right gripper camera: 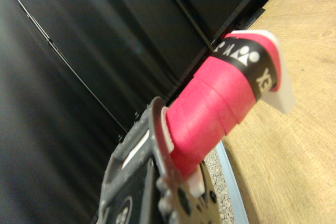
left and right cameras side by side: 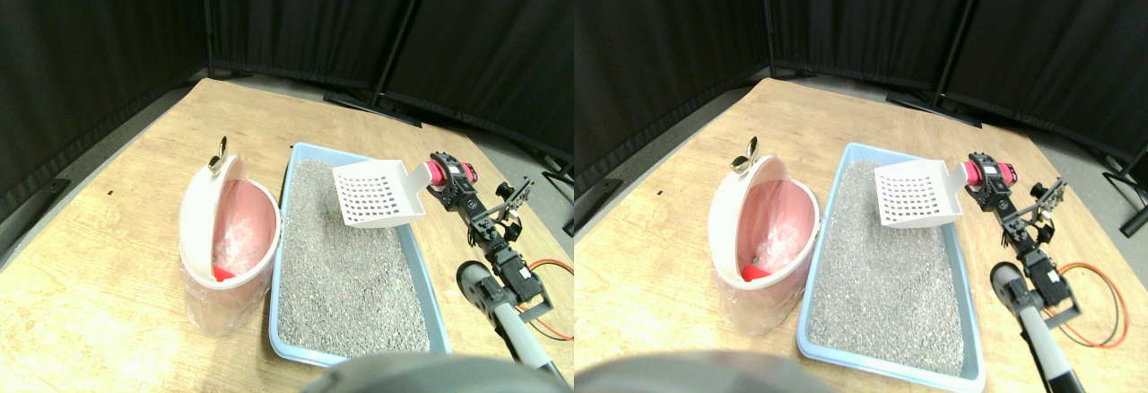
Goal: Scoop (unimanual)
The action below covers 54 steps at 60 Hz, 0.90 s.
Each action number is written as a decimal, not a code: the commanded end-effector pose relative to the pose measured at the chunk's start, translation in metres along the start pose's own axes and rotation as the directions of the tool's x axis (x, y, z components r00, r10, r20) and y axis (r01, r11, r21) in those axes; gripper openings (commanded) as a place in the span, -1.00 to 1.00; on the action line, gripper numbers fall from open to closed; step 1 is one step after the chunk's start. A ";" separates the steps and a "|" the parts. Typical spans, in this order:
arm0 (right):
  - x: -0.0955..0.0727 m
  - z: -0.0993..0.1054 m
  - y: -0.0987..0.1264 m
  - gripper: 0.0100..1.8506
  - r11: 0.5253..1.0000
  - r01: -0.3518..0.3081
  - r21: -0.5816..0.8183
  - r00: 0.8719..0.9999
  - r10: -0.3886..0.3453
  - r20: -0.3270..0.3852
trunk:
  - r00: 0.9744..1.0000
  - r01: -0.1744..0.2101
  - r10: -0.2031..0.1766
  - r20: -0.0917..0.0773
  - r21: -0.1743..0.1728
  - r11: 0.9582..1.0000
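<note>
A white slotted scoop (left and right cameras side by side: 377,194) hangs above the far right part of the grey litter (left and right cameras side by side: 345,276), its open side facing the camera, with nothing showing inside it. My right gripper (left and right cameras side by side: 446,178) is shut on its red-wrapped handle (right gripper camera: 215,108), just past the right rim of the light blue litter box (left and right cameras side by side: 429,276). Left of the box stands a white and pink bin (left and right cameras side by side: 229,222), its lid swung open, with a small red thing (left and right cameras side by side: 222,274) at its bottom.
Everything rests on a wooden table (left and right cameras side by side: 108,231). A metal clip (left and right cameras side by side: 217,158) sits on the bin's top edge. Orange and red cables (left and right cameras side by side: 556,294) loop on the table by my arm. Black curtains (left and right cameras side by side: 296,16) and their stand feet (left and right cameras side by side: 372,106) close off the back.
</note>
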 end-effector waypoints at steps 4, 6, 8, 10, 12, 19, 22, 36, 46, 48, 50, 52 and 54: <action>0.000 0.001 0.003 -0.95 0.999 -0.001 0.034 0.999 -0.001 0.053 | 1.000 0.023 -0.023 -0.001 -0.023 0.999; -0.001 -0.001 0.002 -0.95 0.999 0.014 0.034 0.999 -0.016 0.050 | 1.000 0.026 -0.026 -0.003 -0.022 0.999; -0.003 -0.003 0.000 -0.95 0.999 0.031 0.039 0.999 -0.032 0.040 | 1.000 0.030 -0.030 -0.005 -0.021 0.999; -0.003 -0.005 -0.001 -0.95 0.999 0.031 0.045 0.999 -0.033 0.038 | 0.999 0.032 -0.032 -0.007 -0.020 0.999; -0.005 -0.007 -0.002 -0.95 0.998 0.036 0.045 0.999 -0.037 0.032 | 0.999 0.036 -0.036 -0.007 -0.018 0.999; -0.010 -0.015 -0.005 -0.95 0.996 0.053 0.067 0.998 -0.054 0.014 | 0.999 0.044 -0.045 -0.013 -0.014 0.999; -0.012 -0.022 -0.007 -0.95 0.995 0.064 0.072 0.998 -0.064 0.004 | 0.999 0.049 -0.049 -0.016 -0.009 0.999; -0.020 -0.040 -0.017 -0.95 0.991 0.092 0.096 0.996 -0.091 -0.013 | 0.997 0.068 -0.067 -0.022 0.006 0.998; -0.023 -0.046 -0.025 -0.95 0.989 0.102 0.106 0.994 -0.098 -0.042 | 0.997 0.079 -0.079 -0.025 0.009 0.997; -0.024 -0.048 -0.025 -0.95 0.988 0.110 0.110 0.993 -0.106 -0.045 | 0.996 0.080 -0.080 -0.026 0.011 0.997; -0.024 -0.048 -0.025 -0.95 0.987 0.114 0.110 0.993 -0.109 -0.045 | 0.997 0.079 -0.079 -0.026 0.010 0.997; -0.024 -0.050 -0.026 -0.95 0.988 0.114 0.107 0.993 -0.109 -0.048 | 0.997 0.079 -0.078 -0.027 0.010 0.997; -0.024 -0.052 -0.027 -0.95 0.987 0.114 0.110 0.993 -0.108 -0.054 | 0.997 0.079 -0.078 -0.027 0.010 0.997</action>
